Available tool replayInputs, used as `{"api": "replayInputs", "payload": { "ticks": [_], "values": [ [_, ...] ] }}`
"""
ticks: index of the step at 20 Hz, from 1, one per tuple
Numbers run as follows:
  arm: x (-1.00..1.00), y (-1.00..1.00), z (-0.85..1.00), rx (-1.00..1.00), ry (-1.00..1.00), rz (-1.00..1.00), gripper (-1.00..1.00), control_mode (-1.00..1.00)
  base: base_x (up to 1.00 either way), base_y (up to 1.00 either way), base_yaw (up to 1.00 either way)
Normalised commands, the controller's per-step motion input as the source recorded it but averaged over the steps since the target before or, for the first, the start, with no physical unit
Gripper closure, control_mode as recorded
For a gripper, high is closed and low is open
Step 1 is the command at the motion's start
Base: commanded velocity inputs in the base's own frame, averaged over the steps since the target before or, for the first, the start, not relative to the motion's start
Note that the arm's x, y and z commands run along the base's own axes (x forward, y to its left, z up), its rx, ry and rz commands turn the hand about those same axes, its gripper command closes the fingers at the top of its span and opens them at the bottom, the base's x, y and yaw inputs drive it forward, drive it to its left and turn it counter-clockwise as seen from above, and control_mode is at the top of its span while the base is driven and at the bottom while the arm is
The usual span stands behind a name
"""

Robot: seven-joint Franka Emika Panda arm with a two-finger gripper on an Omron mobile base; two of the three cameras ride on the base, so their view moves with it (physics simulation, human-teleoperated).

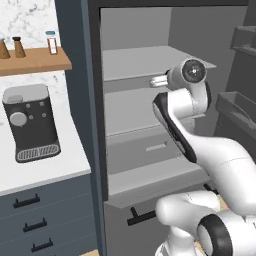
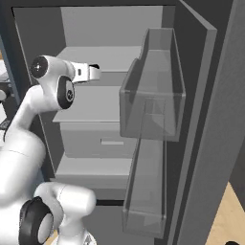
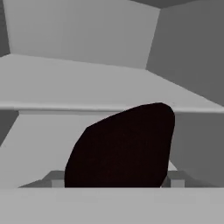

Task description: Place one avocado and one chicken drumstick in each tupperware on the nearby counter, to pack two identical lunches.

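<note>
Fingers (image 3: 56, 179) are bracketing a dark avocado (image 3: 122, 146), apparently gripping it; its long axis is tilting toward 1 o'clock in the hand view.

The arm rises from the base, elbow folded low and back, forearm rising steeply. The wrist points straight ahead, carrying the hand (image 2: 95, 71) out in front. In the hand view the fingers (image 3: 56, 180) stand well apart with a dark rounded shape between them; whether they press on it is unclear.
</note>
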Motion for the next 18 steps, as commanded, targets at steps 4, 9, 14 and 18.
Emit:
{"api": "replayInputs", "payload": {
  "ticks": [4, 9, 14, 18],
  "values": [
    [-1.0, 0.0, -1.0, 0.24, 0.08, 0.19, 1.0, -1.0, 0.0, 0.0, 0.0],
    [-1.0, 0.13, -0.85, 0.14, 0.15, 0.27, 1.0, -1.0, 0.0, 0.0, 0.0],
    [-1.0, 0.18, -0.36, -0.05, 0.05, 0.22, 1.0, -1.0, 0.0, 0.0, 0.0],
    [-0.25, 0.01, -0.04, -0.01, 0.0, 0.06, 1.0, 1.0, -0.75, 0.23, 0.14]
  ]
}}
